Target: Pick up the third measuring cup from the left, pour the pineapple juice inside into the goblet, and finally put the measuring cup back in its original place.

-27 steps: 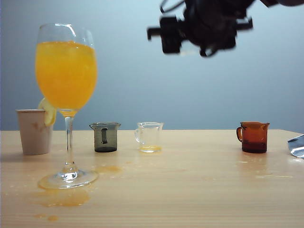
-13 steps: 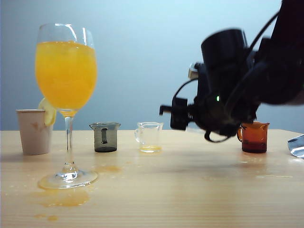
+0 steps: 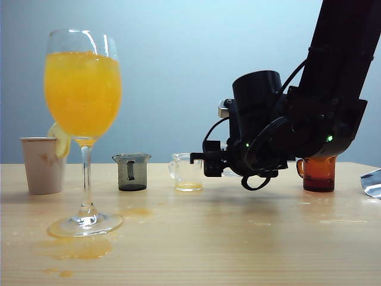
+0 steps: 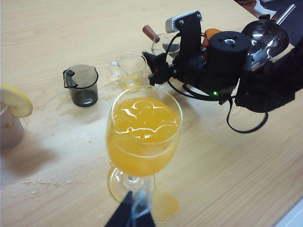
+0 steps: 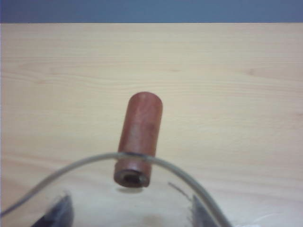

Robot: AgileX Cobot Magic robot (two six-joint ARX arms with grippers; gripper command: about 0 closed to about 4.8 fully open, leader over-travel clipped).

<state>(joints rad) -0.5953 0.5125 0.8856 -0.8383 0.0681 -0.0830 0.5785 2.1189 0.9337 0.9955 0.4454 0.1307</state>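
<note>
1. The fingers [image 5: 202, 213] of the right gripper [image 5: 132, 218] stand part-way apart on either side of the third measuring cup [image 4: 164, 44] and appear to clamp its glass wall. Its brown handle [image 5: 140, 135] points away from the wrist.
2. The cup looks empty. It sits low over the table [image 3: 238, 238], between the clear handled cup [image 3: 187, 171] and the amber cup [image 3: 318, 173]. The goblet [image 3: 83, 89] stands full, well apart to the left.
3. The step in hand appears to be setting the cup back in its original place [image 3: 256, 196]. Whether its base touches the wood cannot be told.
4. To do it well, the arm should lower straight, keep the cup level, release only once it rests, then back out clear of both neighbours.
5. The left gripper [image 4: 130, 216] hangs near the goblet's foot in its own view. It is shut on nothing.
</note>
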